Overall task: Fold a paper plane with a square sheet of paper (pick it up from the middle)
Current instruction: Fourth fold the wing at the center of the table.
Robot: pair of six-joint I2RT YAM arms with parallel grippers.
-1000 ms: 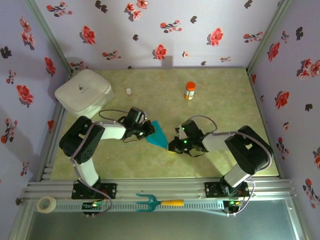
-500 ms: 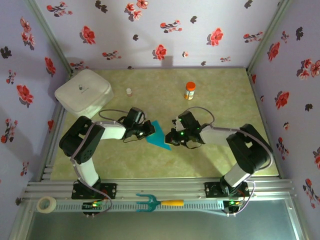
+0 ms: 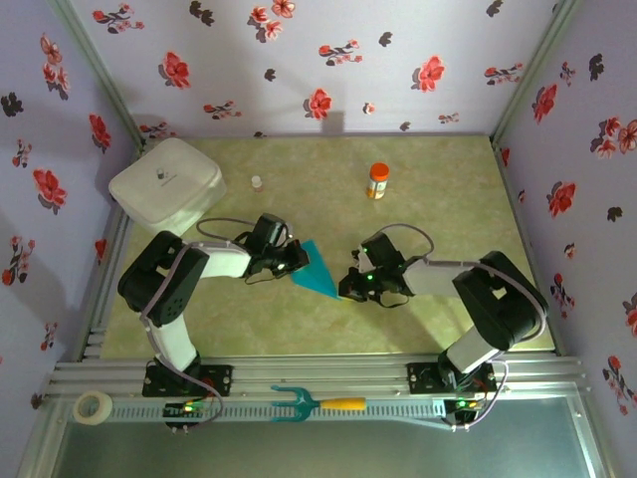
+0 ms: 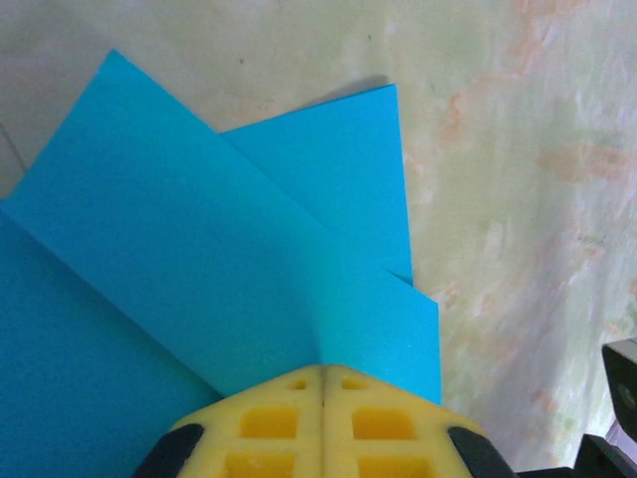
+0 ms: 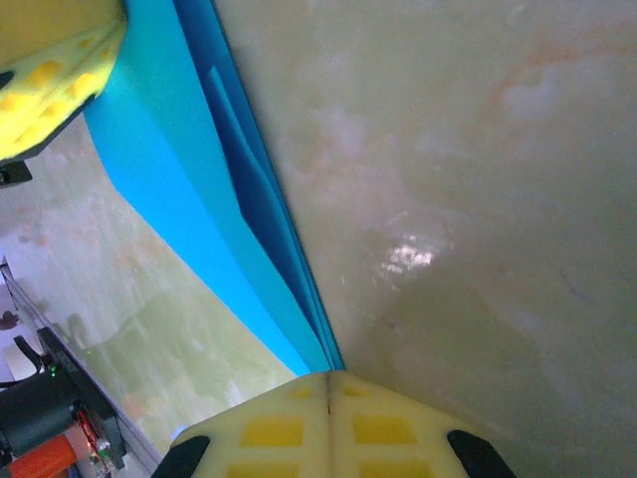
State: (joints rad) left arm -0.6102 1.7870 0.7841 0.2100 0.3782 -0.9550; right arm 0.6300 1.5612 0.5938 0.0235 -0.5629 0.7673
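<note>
Left arm point(image 3: 169, 289) and right arm point(image 3: 493, 299) are built of black joint housings and white-grey links; thin black cables are looped at wrists, green LEDs lit. Fingers point(image 4: 269, 428) are moulded yellow, square-pocketed, black-mounted.

Right hand point(image 5: 328, 378) pinching folded teal paper point(image 5: 169, 169), green tabletop point(image 5: 478, 199)

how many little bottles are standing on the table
2. The orange-capped bottle stands at the back, right of centre; the tiny pale vial stands back left, just right of the white box. More could be hidden.
</note>
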